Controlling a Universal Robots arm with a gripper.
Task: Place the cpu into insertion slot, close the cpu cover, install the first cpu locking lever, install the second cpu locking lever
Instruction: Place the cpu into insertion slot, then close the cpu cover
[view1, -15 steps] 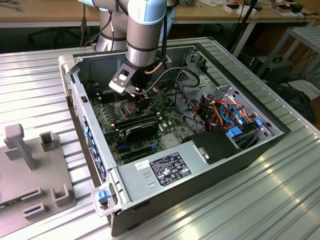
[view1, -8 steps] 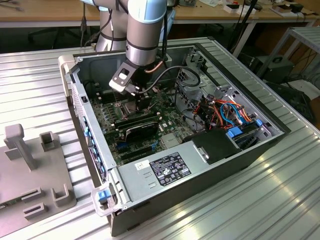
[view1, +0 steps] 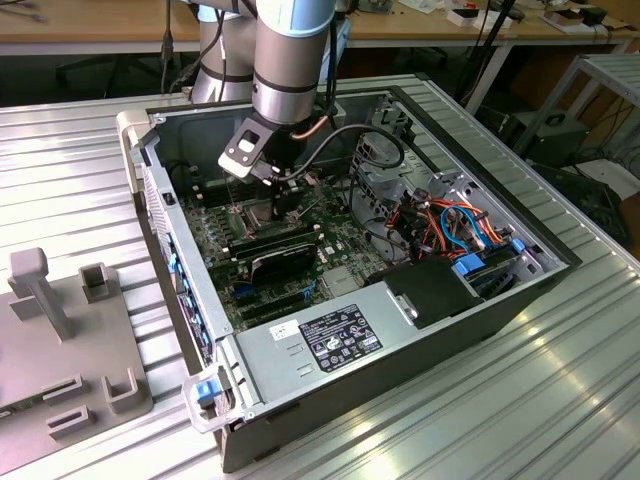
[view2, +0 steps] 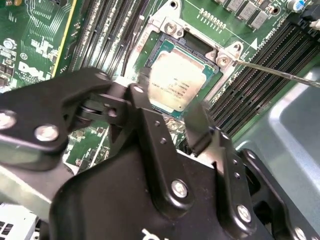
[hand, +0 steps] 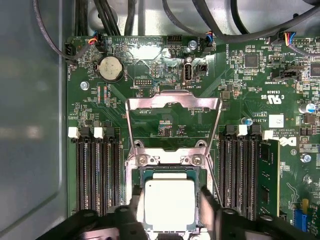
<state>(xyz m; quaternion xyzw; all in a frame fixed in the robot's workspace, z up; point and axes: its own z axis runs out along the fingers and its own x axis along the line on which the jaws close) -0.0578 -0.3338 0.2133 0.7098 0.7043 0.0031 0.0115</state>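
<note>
Pincer: our black pincer hangs down inside the open computer case, just above the green board
Fingers: the two fingers are apart, one on each side of the chip; we cannot tell if they touch it
Cpu: the cpu is a flat silver square that lies right between the fingers; it sits flat inside the insertion slot
Insertion slot: the insertion slot is right under the pincer, and its silver rim shows all around the chip
Cpu cover: the cpu cover is a thin metal frame and it is open; it is tipped up and back, just past the chip on the side away from the pincer's body, and we see green board through its big window
Locking lever: a thin metal locking lever sticks out from one corner of the slot, off to one side of the pincer, and runs over the long black slots
Memory slots: long black memory slots lie in rows on both sides of the pincer
Battery: a round silver coin battery sits on the board past the cover, well apart from the pincer
Cables: black cables hang past the far edge of the board
Outside the case: a grey holder block stands on the ridged metal table, well apart from the pincer, at the exterior view's left
</note>
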